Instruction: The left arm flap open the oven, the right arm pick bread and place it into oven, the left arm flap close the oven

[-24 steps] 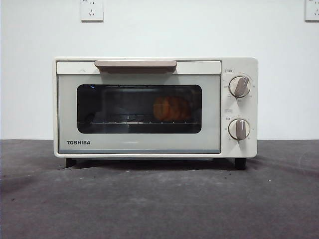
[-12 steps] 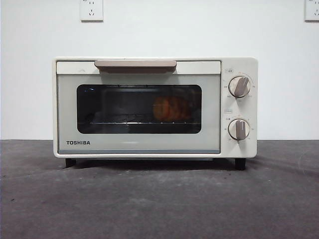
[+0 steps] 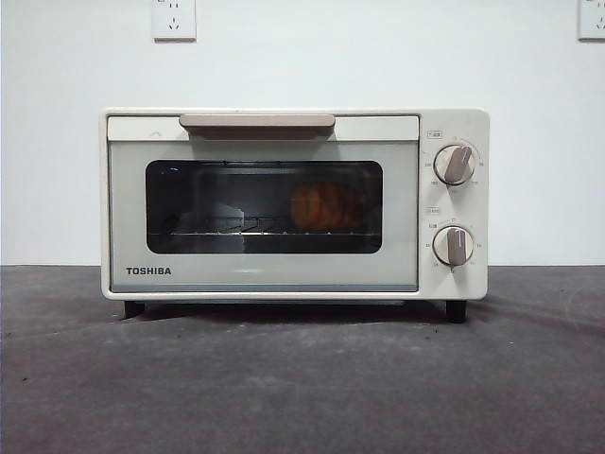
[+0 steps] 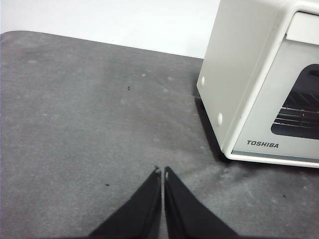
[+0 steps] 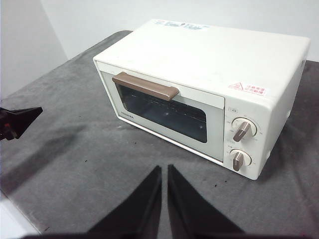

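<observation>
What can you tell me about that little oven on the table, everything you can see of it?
The oven is a cream-white boxy TOSHIBA toaster oven, smooth like painted metal, standing upright on black feet on the dark grey table before a white wall. Its door is shut, with a beige bar handle along the top and a dark glass window. Through the glass, a golden-orange bread sits on the wire rack. Two beige knobs sit at one end. No claw touches it.

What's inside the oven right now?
Through the closed oven door's dark window, the bread sits on the wire rack, right of centre. The door frame hides the cavity's edges, and the bread's far side can't be seen.
</observation>
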